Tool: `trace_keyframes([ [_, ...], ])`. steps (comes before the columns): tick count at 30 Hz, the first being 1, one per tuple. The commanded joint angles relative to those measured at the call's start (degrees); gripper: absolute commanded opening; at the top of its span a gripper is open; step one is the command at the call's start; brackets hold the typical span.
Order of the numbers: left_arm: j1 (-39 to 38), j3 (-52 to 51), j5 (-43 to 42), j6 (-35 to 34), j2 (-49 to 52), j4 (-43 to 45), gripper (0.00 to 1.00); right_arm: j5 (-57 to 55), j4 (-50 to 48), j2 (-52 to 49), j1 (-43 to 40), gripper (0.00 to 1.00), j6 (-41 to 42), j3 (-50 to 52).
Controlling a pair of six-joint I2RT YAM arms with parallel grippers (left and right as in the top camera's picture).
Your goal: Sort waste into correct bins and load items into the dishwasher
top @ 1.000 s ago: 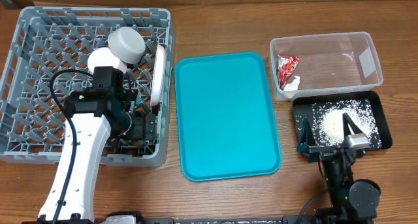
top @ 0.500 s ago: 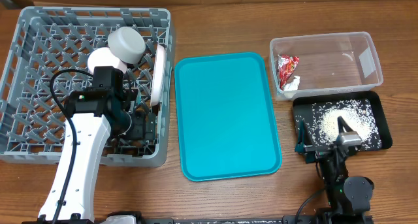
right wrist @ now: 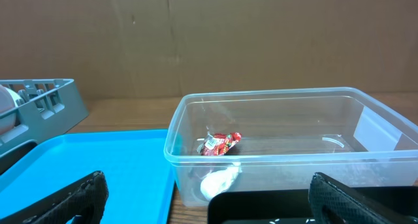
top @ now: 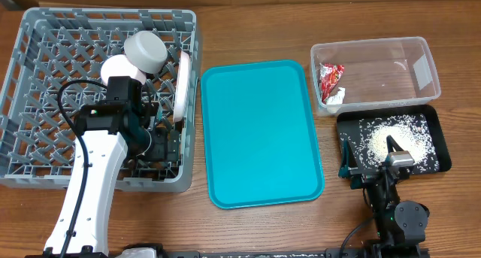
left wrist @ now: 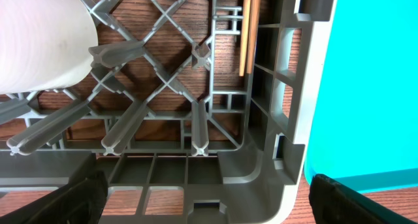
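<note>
The grey dish rack (top: 45, 85) holds a grey-green bowl (top: 146, 53), a pinkish-white bowl (top: 118, 67) and an upright white plate (top: 182, 83). My left gripper (top: 161, 141) is open and empty inside the rack's front right corner (left wrist: 261, 165), with a chopstick (left wrist: 248, 28) ahead and a white dish (left wrist: 39, 41) at upper left. The red wrapper (top: 331, 77) with white paper lies in the clear tub (top: 421, 62), also in the right wrist view (right wrist: 221, 143). Rice (top: 387, 140) lies in the black tray (top: 443, 149). My right gripper (top: 373, 159) is open and empty at the tray's front edge.
The teal serving tray (top: 259, 134) lies between the rack and the bins; its edge shows in the left wrist view (left wrist: 372, 87) and the right wrist view (right wrist: 85, 165). A cardboard wall (right wrist: 228, 34) stands behind the table.
My right gripper has lowered at the front edge of the black tray, near the rice pile. The left arm has not moved.
</note>
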State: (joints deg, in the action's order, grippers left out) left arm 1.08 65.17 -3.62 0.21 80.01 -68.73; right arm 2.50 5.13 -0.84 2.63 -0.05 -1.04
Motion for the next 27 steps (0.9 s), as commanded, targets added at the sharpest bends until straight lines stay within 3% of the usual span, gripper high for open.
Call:
trace_keyframes([
  [1,-0.3,-0.2,0.6,0.9,0.3,0.1,1.0,-0.7,-0.3,0.7,-0.2,1.0,-0.4,0.6],
  [27,-0.3,-0.2,2.7,1.3,0.3,0.0,1.0,-0.7,-0.3,0.7,-0.2,1.0,-0.4,0.6],
])
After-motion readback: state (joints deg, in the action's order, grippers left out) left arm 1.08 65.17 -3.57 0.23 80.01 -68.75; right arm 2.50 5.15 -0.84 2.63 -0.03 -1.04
